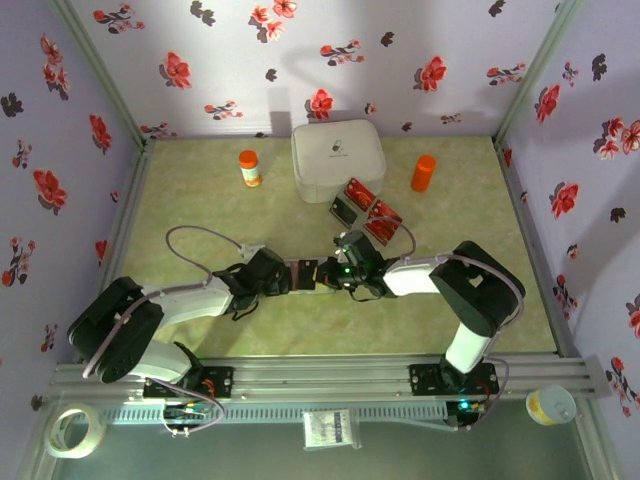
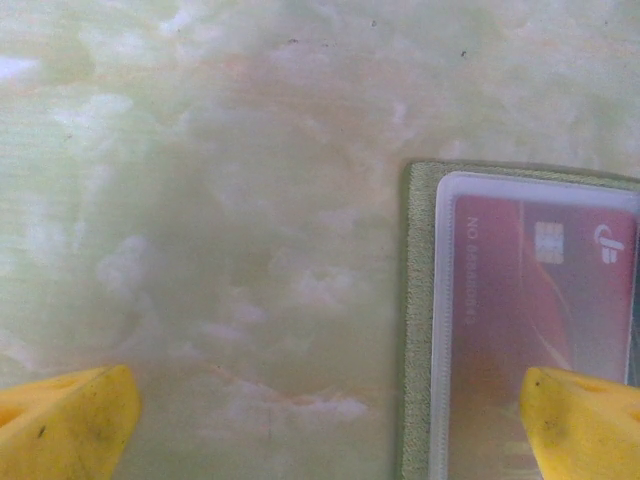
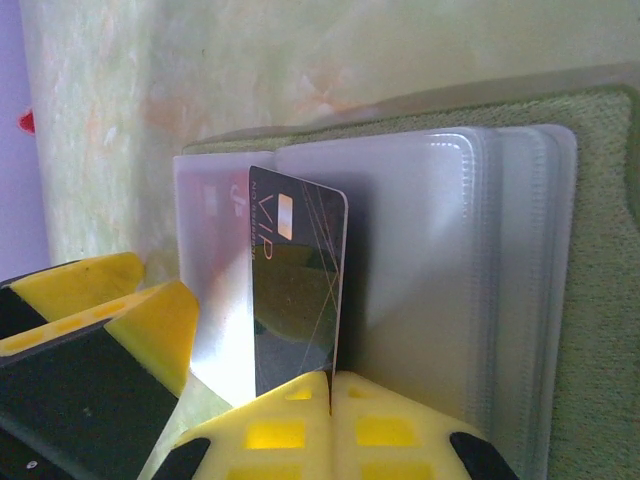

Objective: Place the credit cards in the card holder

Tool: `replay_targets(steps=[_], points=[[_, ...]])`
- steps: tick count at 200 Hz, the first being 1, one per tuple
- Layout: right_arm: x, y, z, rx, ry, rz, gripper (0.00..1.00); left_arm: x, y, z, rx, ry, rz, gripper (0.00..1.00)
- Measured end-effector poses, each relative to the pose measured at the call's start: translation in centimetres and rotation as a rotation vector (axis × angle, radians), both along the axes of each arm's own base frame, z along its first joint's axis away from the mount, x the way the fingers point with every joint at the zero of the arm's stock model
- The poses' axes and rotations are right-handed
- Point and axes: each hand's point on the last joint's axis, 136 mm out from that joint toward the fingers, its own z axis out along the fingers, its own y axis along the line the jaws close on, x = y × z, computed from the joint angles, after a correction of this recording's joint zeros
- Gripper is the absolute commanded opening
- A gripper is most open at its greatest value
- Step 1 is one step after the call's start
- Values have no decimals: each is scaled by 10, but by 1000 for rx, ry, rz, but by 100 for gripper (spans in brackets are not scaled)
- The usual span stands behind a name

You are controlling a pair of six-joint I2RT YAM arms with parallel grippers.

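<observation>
While left gripper (image 2: pixel 325 425) spreads wide at the card holder (image 2: pixel 418 320), right gripper (image 3: pixel 330 400) pinches a black card (image 3: pixel 300 290).

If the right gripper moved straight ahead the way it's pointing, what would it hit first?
Probably the clear sleeves of the card holder; the black card pinched in the right gripper points at them. Depth is unclear.

A white box (image 1: pixel 338 160), a labelled bottle (image 1: pixel 249 168), an orange bottle (image 1: pixel 424 172) and red cards (image 1: pixel 372 212) crowd the far table (image 1: pixel 200 212). At centre the left gripper (image 2: pixel 330 420) and right gripper (image 3: pixel 330 388), clamped on a dark card (image 3: pixel 300 300), hem in the card holder (image 3: pixel 600 260); bare table lies open on either flank.
</observation>
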Motion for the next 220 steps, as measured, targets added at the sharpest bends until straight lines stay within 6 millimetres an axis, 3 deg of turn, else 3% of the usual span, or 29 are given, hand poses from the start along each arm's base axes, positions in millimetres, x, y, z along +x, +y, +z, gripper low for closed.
replay_targets(steps=[156,183,220], points=[[3,16,-3,-33,59,58,0,0,0,2,-5,-4,0,100],[4,25,-3,-44,63,79,0,-2,9,2,11,13,16,100],[2,32,-1,-66,59,107,22,-4,31,0,34,37,66,100]])
